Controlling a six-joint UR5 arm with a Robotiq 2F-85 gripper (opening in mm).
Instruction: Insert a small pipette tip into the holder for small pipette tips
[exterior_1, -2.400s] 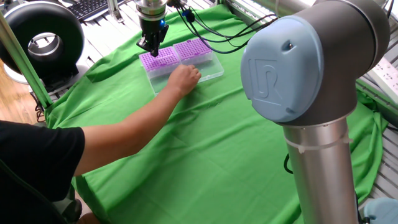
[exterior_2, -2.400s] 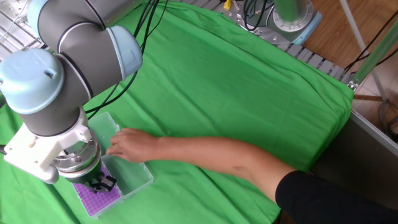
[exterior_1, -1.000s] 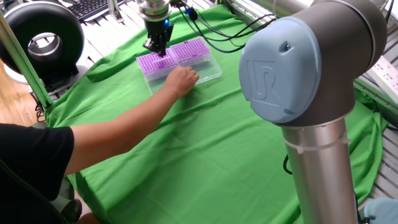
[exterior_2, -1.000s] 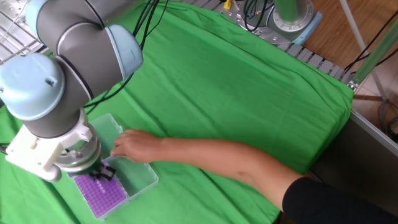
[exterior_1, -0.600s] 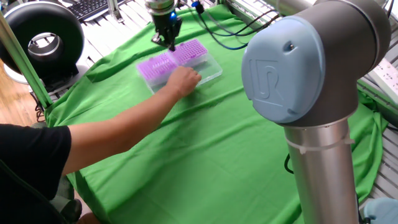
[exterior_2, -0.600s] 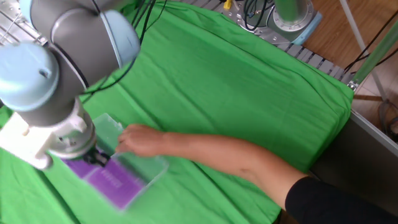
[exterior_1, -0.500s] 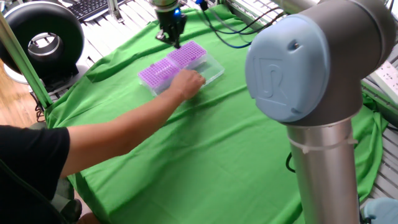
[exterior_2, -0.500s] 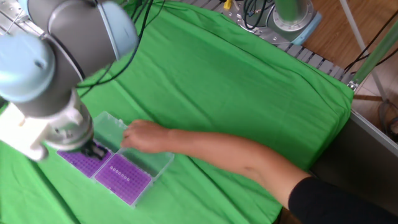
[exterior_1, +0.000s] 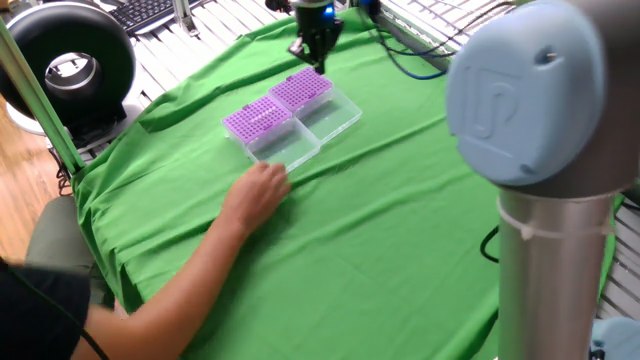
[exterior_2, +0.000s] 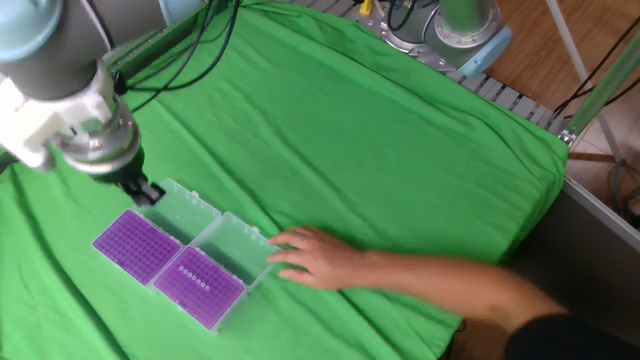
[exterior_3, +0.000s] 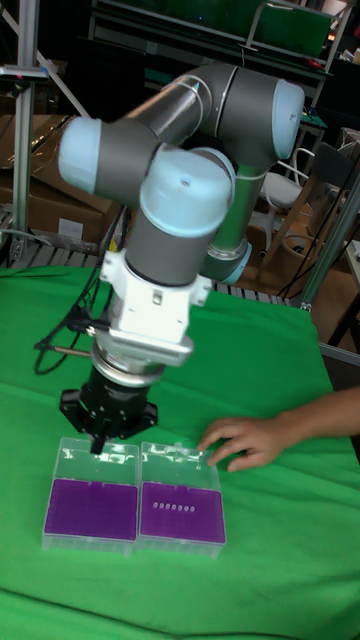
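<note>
Pipette tips cannot be picked out singly; a short row of pale dots shows in one purple holder (exterior_3: 181, 508), while the other holder (exterior_3: 91, 507) looks uniformly purple. Both boxes sit side by side on the green-draped table (exterior_2: 380, 150). The gripper (exterior_2: 147, 192) has risen off the racks and swung to their far edge, above the clear lids; whether its fingers hold a tip, or how far they stand open, I cannot tell. The person's hand (exterior_2: 312, 257), steadying the boxes earlier, has let go and pulled back beside them, suggesting an insertion just finished.
</note>
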